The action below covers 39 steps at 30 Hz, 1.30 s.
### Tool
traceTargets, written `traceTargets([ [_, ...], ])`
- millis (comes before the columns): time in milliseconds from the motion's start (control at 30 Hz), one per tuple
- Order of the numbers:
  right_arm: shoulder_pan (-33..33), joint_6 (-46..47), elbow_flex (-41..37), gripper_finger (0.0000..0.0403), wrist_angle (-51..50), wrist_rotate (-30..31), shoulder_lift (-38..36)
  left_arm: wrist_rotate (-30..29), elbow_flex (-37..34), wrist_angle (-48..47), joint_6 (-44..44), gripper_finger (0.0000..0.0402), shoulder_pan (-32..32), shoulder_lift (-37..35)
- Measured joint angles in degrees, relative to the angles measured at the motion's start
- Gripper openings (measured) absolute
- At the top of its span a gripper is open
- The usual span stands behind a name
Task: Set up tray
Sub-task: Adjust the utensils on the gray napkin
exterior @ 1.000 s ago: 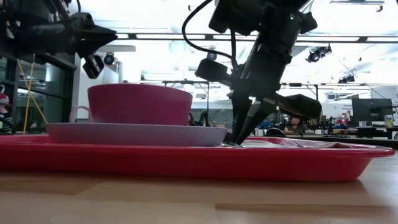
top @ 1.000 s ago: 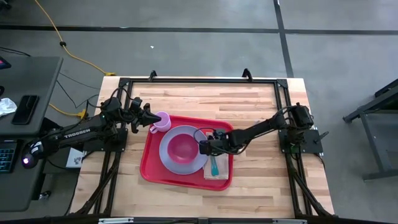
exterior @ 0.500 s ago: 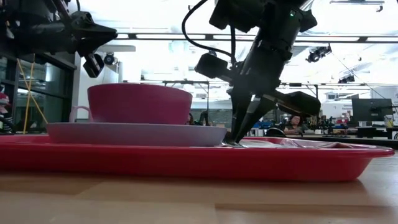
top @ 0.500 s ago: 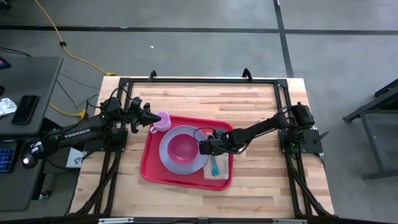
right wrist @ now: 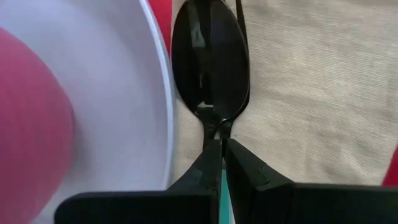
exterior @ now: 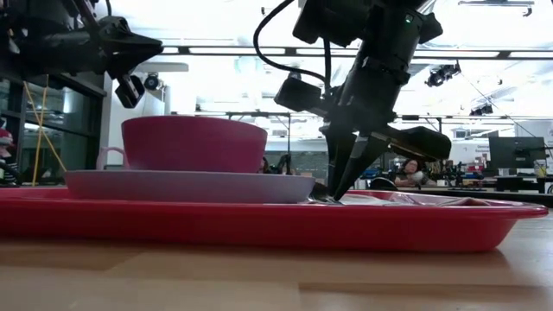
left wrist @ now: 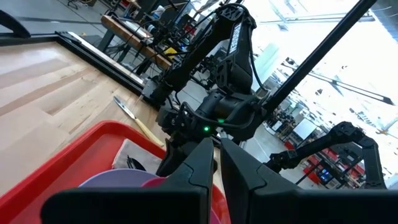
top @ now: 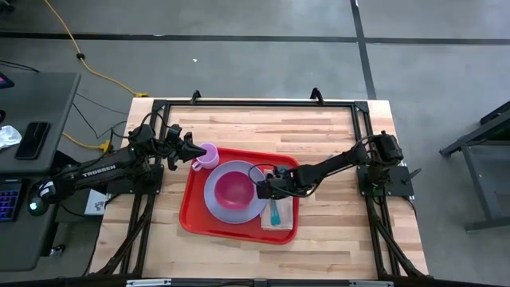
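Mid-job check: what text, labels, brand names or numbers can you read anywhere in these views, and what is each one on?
"TROSSEN": white lettering along the left arm, high view.
White lettering on the arm seen in the left wrist view: too blurred to read.
No text shows on the tray, plate, bowl, cup or napkin.

only one word reads — "trossen" — white lettering along the left arm (top: 103, 169)

Even overhead light on the tabletop (top: 319, 127) in the high view, soft short shadows, low view strongly backlit by blown-out ceiling lights, arms in silhouette, near tray (exterior: 259, 226) rim soft, left wrist background overexposed, right wrist close-up blurred at the plate (right wrist: 118, 93).
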Motion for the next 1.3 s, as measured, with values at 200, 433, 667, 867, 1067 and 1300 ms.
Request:
traceTargets([
  [200,-0.01,0.00,0.00,0.0001,0.06,-0.14,0.00,0.00,0.00,0.00,-0.02,0.0062,-0.01,0.02],
  [433,-0.01,-0.01,0.00,0.0001,1.46,-1.56,0.00,-0.51,0.00,0.00,-0.02,0.0062,-0.02,0.01],
  [667,-0.01,-0.20,0.00,0.0001,1.10,-1.48,-0.01,-1.26,0.00,-0.02,-0.01,0.0062,0.00,0.00],
  [867,-0.01,-0.15,0.03,0.0001,1.07,-1.91,0.28,-1.46,0.00,-0.02,0.00,0.0062,-0.01,0.00],
  [1067,-0.01,-0.09,0.09,0.0002,1.09,-2.38,0.72,-1.62,0.00,-0.02,0.00,0.0062,0.01,0.00],
  [1300,1.08,-0.01,0.13,0.0001,0.38,-3.25,0.76,-2.03,0.00,-0.02,0.00,0.0062,0.00,0.00],
])
